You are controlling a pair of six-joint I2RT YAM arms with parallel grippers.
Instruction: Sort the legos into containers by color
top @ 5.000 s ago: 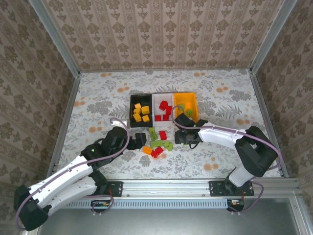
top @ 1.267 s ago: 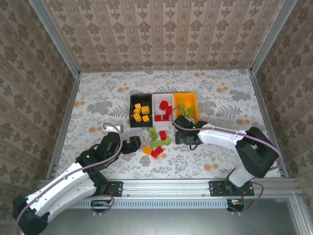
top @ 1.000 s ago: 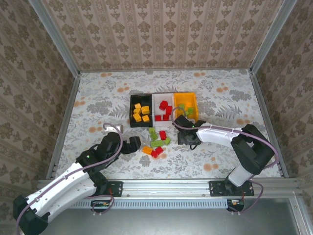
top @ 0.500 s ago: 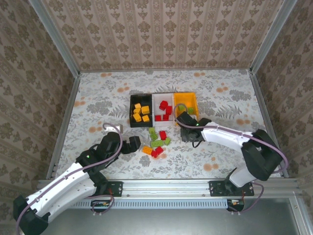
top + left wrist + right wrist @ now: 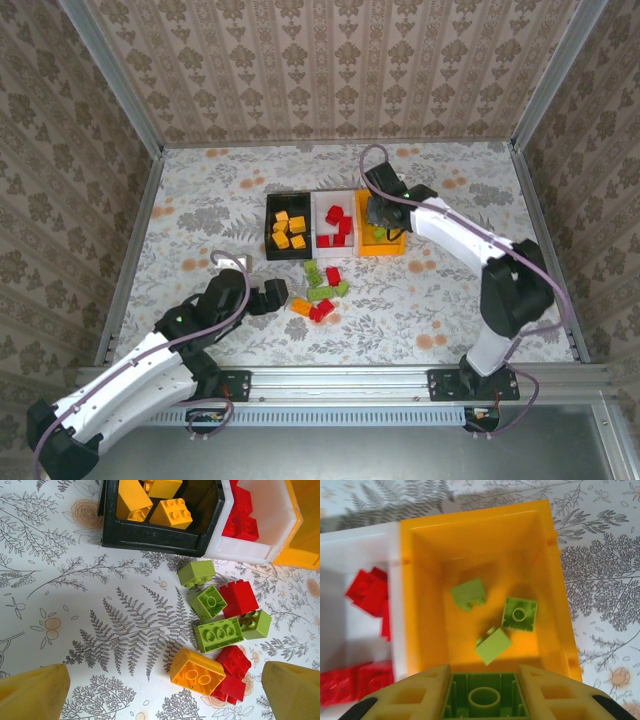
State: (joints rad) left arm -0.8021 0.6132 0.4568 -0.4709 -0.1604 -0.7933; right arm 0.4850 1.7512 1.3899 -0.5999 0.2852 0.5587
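Ok so the right gripper (image 5: 485, 696) is moving right over the orange-yellow bin (image 5: 427, 610), which sits at the right end of the row of containers. Its jaws are pinched onto a light green brick (image 5: 485, 704), hollow side facing the wrist camera, and the brick hangs above the near end of that bin. Down inside there are three green bricks (image 5: 468, 593) lying loose on the bottom, none of them touching.

Next door is the white bin (image 5: 360, 542) with the red bricks (image 5: 370, 592) in it, some at the far end and some at the near end. The black bin (image 5: 150, 535) on the left end has the orange-yellow bricks (image 5: 171, 512) piled in.

The left gripper (image 5: 272, 296) is low over the table (image 5: 200, 200), just left of the unsorted pile (image 5: 322, 288), and its fingers (image 5: 32, 692) are spread wide with nothing between them.

The pile itself sits on the table just in front of the bins: four green pieces (image 5: 218, 634), three red ones (image 5: 239, 597) and one orange-yellow brick (image 5: 196, 671) at the near side, touching the reds beside it. The closest green piece lies just beside the black bin's front wall.
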